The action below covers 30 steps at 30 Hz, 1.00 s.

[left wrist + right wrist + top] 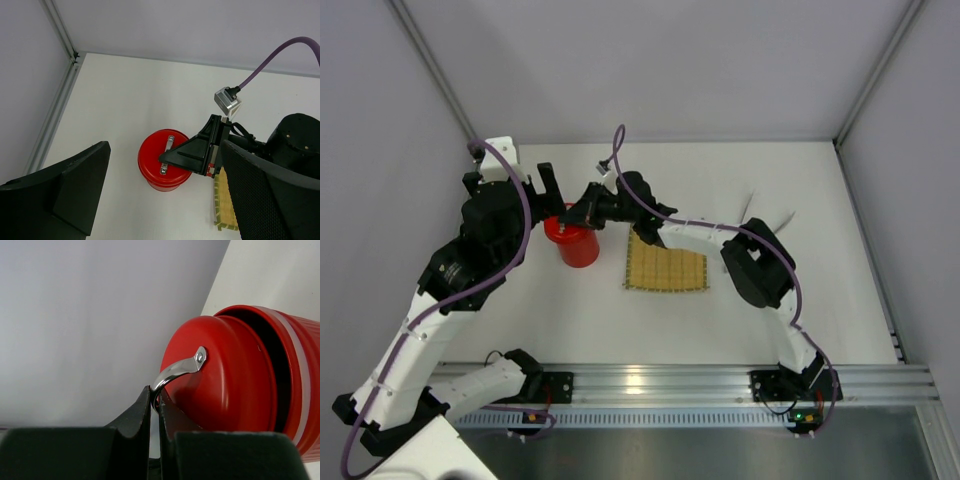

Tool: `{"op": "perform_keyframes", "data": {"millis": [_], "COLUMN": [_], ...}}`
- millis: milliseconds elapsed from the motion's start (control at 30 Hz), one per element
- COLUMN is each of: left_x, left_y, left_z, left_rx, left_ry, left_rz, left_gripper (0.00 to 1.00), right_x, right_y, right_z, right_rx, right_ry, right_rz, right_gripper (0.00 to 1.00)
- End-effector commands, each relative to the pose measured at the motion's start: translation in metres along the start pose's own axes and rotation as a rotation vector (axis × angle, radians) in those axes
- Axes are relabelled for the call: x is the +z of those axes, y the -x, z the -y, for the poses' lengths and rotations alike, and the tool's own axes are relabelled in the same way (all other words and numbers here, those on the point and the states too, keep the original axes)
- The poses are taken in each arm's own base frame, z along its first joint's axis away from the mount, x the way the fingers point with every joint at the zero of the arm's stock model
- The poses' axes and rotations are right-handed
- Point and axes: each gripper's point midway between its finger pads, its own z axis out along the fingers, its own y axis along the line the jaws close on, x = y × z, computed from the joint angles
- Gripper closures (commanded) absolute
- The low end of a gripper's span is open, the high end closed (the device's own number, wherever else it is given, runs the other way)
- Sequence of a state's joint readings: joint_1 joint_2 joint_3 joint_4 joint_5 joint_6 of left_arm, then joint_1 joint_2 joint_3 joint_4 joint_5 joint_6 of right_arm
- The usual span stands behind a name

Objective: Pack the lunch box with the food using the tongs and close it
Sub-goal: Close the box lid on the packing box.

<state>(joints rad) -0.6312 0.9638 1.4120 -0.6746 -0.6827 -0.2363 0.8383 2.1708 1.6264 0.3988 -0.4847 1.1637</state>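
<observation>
The red lunch box (580, 248) stands left of centre on the table. Its red lid (225, 375) sits tilted at the box's mouth, and a dark gap shows along the box rim (300, 365). My right gripper (155, 396) is shut on the lid's silver handle (180, 367). From the left wrist view the lid (152, 150) covers the box, with the right gripper (164, 159) reaching in over it. My left gripper (164, 147) hangs open high up, to the left of the box. The tongs (750, 205) lie at the back right, partly behind the right arm. No food is in view.
A square yellow bamboo mat (667, 268) lies just right of the lunch box, under the right arm. White walls close the table at the back and sides, with a metal rail (650, 382) along the near edge.
</observation>
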Motion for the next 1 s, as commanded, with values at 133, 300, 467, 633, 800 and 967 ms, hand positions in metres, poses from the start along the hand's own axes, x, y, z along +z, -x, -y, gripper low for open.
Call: {"op": "perform_keyframes", "data": {"millis": [133,300,467,633,800,967], "left_x": [-0.006,-0.006,-0.005,-0.005,-0.005,-0.005], "left_y": [0.015,0.016,0.015,0.015,0.015,0.015], "left_z": [-0.005,-0.005,-0.004,-0.005,-0.004,-0.004], "left_rx": [-0.023,-0.023,-0.018,-0.020,-0.017,-0.015], "left_ry": [0.008,0.010,0.009,0.011,0.006,0.010], "left_rz": [0.040,0.042,0.038,0.038,0.036,0.035], "left_gripper": [0.04,0.04,0.04,0.04,0.04,0.03], "right_x": [0.002,0.001,-0.001,-0.001,0.005,0.008], "right_y": [-0.006,-0.003,0.006,0.010,0.010,0.004], "right_z": [-0.010,-0.013,-0.022,-0.019,-0.016,-0.007], "right_rx": [-0.062,-0.086,-0.150,-0.165,-0.135,-0.106], "right_ry": [0.055,0.048,0.027,-0.004,0.001,-0.010], "right_rz": [0.019,0.033,0.056,0.059,0.039,0.015], "right_gripper": [1.00,1.00,1.00,1.00,1.00,1.00]}}
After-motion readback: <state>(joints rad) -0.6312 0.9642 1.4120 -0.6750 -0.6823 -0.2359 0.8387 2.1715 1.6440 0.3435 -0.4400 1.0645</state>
